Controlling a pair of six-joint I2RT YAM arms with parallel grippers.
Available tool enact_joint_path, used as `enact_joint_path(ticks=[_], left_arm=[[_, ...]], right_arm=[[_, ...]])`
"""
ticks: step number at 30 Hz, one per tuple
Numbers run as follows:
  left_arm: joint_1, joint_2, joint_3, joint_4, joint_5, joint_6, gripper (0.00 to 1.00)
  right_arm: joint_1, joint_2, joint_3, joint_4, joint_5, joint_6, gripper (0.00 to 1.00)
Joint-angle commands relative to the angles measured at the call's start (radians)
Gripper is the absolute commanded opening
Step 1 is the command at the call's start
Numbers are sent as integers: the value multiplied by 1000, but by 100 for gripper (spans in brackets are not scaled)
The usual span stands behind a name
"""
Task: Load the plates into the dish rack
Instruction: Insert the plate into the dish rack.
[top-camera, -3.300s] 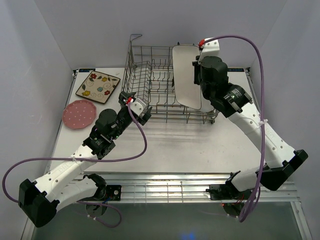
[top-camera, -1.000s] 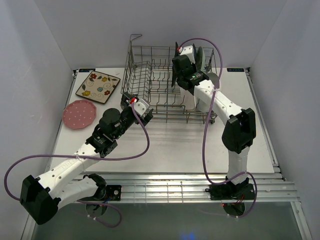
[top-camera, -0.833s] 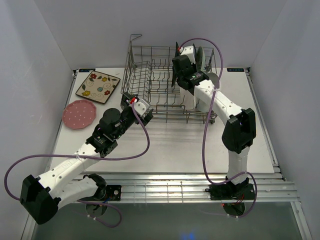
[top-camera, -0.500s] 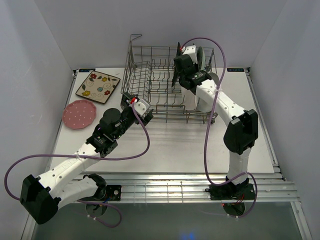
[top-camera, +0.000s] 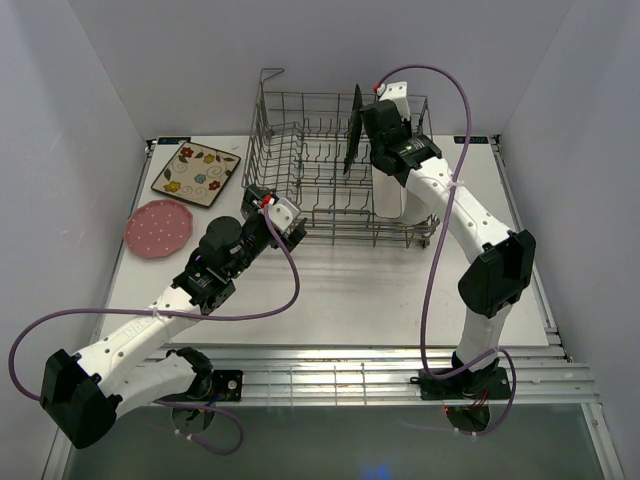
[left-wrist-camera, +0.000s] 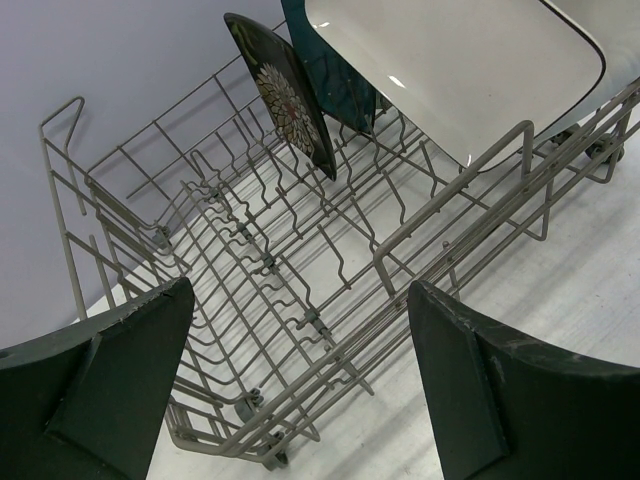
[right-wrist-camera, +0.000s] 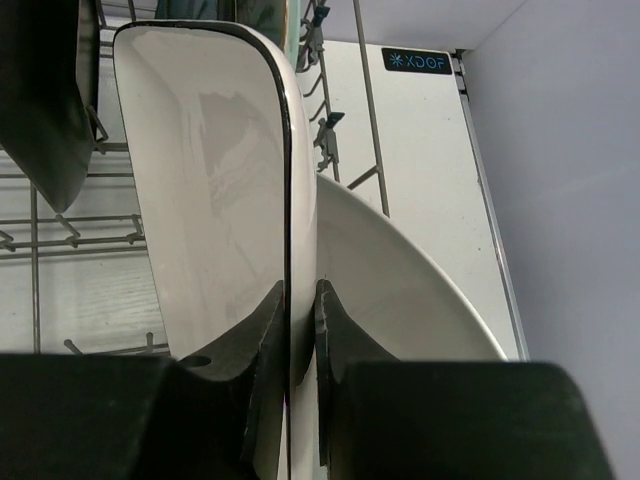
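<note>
Top external view: my right gripper is reaching over the right end of the dish rack, jaws pinched tight on the thin dark rim of the white rectangular plate. That plate stands on edge inside the rack, near the right-hand wall. I can't tell whether its bottom edge is seated between the tines. Right behind it, close enough that they look like they're touching, is a white rounded plate, so there's basically no slack on that side.

A bit further left the dark patterned plate stands upright with a teal plate just behind it. From there to the rack's left wall it's open rows of tines, which is plenty of room.

My left gripper hangs just outside the near left corner of the rack, jaws wide apart, nothing in them. Two plates lie flat on the table left of the rack: a square floral plate and a round pink dotted plate, near each other, the pink one close to the table's left edge. There's a wide strip of white tabletop between the rack and my bases.

The rack is grey wire with tall sides. The white plate is glossy with rounded corners, and the dark one has a pale flower print.
</note>
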Motion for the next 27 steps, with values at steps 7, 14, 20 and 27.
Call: enact_joint_path(ticks=[7, 14, 20, 27], left_arm=[[5, -14, -7, 17, 8, -10, 98], [5, -15, -5, 14, 11, -10, 98], [5, -18, -9, 14, 15, -10, 98], [5, -12, -7, 14, 23, -12, 98]], right_arm=[[-5, 19, 132, -17, 65, 29, 8], [-5, 74, 188, -51, 65, 26, 8], [-5, 116, 197, -57, 85, 39, 8], [-5, 148, 211, -89, 104, 75, 8]])
